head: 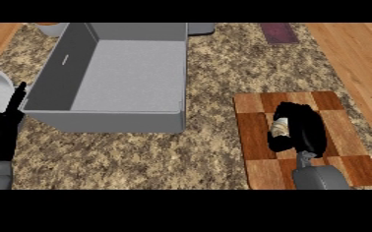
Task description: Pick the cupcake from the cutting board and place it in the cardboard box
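A speckled tan-and-brown stone surface (218, 54) fills the view, with wood showing along its right edge and far left corner. On it, at left, sits an open grey box (116, 118), its walls upright. At right, well apart from the box, a checkered wooden board (254, 128) lies flat. At the far edge are a dark purple patch (279, 32), a grey object (201, 28) just behind the box, and a round grey item (51, 28).
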Available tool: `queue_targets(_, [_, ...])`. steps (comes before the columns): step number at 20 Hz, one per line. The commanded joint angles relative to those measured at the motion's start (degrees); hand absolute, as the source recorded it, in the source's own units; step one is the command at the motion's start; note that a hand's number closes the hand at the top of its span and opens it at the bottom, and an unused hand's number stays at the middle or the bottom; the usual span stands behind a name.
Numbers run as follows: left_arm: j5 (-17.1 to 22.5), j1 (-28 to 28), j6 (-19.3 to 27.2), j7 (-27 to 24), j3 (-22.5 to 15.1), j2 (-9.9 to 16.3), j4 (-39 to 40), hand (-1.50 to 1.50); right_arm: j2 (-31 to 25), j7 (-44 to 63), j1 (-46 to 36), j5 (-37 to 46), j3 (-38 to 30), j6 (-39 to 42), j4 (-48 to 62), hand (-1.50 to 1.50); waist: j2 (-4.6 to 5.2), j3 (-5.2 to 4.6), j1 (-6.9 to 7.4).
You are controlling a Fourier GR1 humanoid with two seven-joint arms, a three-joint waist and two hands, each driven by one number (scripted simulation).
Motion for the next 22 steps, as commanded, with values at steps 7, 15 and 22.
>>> queue_targets(7, [-0.6, -2.1, -1.4, 0.8, -1.8, -0.1, 0.4, 0.00, 7.6, 31.9, -12.0, 21.8, 18.0, -0.8, -11.4, 1.50, 1.60, 0.69, 5.29])
queue_targets(15, [-1.4, -6.1, -1.8, 0.0, -4.8, -2.7, 1.8, 0.00, 7.7, 58.8, -33.1, 18.0, 28.9, 4.0, -7.6, 1.50, 3.37, 1.07, 9.49])
queue_targets(22, [-1.7, -7.6, -3.1, 0.2, -5.7, -2.2, 1.1, 0.00, 7.7, 62.8, -46.0, 11.8, 22.5, 0.4, 1.5, 1.50, 3.84, 1.14, 11.99])
